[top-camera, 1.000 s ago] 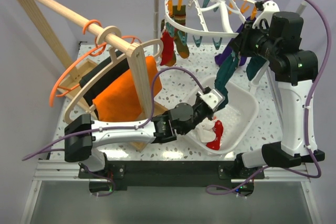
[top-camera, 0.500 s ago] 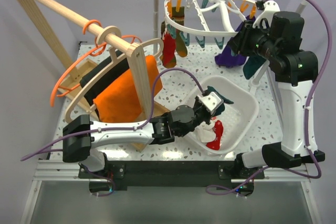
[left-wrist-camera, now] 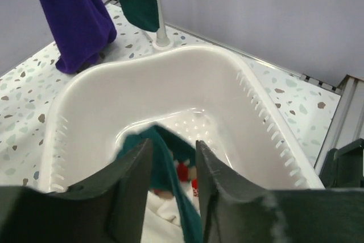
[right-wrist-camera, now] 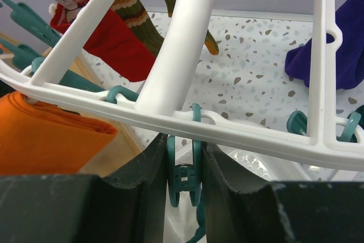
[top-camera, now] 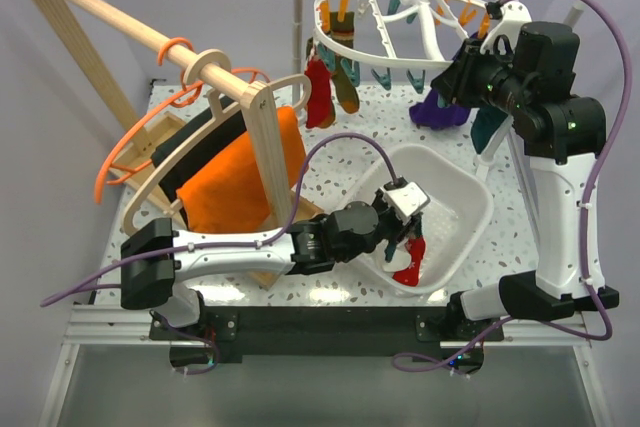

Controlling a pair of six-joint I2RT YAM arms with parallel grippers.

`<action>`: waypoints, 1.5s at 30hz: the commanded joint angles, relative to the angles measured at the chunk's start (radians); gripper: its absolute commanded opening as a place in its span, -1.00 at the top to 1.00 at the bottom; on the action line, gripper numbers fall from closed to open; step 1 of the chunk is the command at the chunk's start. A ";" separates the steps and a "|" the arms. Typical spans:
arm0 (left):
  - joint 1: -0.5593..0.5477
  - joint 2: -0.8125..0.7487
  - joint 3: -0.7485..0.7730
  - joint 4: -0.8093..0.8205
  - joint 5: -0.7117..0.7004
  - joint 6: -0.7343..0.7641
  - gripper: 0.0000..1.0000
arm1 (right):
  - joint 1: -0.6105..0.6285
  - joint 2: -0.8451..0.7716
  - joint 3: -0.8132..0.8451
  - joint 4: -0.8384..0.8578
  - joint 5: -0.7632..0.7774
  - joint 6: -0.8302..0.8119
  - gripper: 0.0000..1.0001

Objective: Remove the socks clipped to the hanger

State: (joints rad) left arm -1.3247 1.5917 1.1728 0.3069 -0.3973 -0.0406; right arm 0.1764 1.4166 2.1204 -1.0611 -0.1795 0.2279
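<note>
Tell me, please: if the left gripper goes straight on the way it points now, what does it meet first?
Hard to say for sure: the way ahead leads over the white basket, and the dark teal sock shows right at the left gripper. Depth is unclear, so the fingers may already touch it.

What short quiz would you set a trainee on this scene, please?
1. True or false: a red sock lies in the white basin.
2. What sits between the fingers of the right gripper? A, a teal clip; B, a purple sock; C, a wooden coat hanger.
3. In the left wrist view, what colour is the sock seen between the fingers of the left gripper?
Key: 1 true; 2 A; 3 teal.
</note>
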 commanded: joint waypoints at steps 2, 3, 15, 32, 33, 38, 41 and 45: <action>-0.005 -0.050 -0.010 -0.003 0.098 -0.018 -0.27 | 0.003 -0.022 0.024 0.015 -0.023 0.004 0.50; -0.005 -0.052 -0.013 -0.003 0.103 -0.018 -0.41 | 0.003 -0.022 0.023 0.013 -0.023 0.002 0.50; -0.002 0.053 0.128 0.021 0.034 -0.007 -0.39 | 0.003 -0.025 0.018 0.001 -0.037 0.010 0.41; 0.056 0.059 0.174 0.081 0.032 -0.004 -0.41 | 0.002 -0.076 -0.027 -0.105 0.021 -0.013 -0.32; 0.058 0.057 0.169 0.084 0.034 -0.001 -0.41 | 0.003 -0.080 -0.028 -0.111 0.043 -0.015 -0.39; 0.061 0.037 0.139 0.095 0.051 0.004 -0.40 | 0.002 -0.122 -0.062 -0.143 0.127 -0.027 -0.50; 0.059 0.014 0.111 0.104 0.067 -0.002 -0.40 | 0.002 -0.151 -0.085 -0.154 0.178 -0.028 -0.56; 0.061 -0.022 0.071 0.110 0.080 -0.008 -0.40 | 0.002 -0.206 -0.131 -0.151 0.248 -0.022 -0.57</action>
State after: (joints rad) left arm -1.2644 1.6512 1.2778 0.3542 -0.3367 -0.0422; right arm 0.1772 1.2633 2.0193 -1.2018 -0.0334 0.2157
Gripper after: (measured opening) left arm 0.703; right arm 0.782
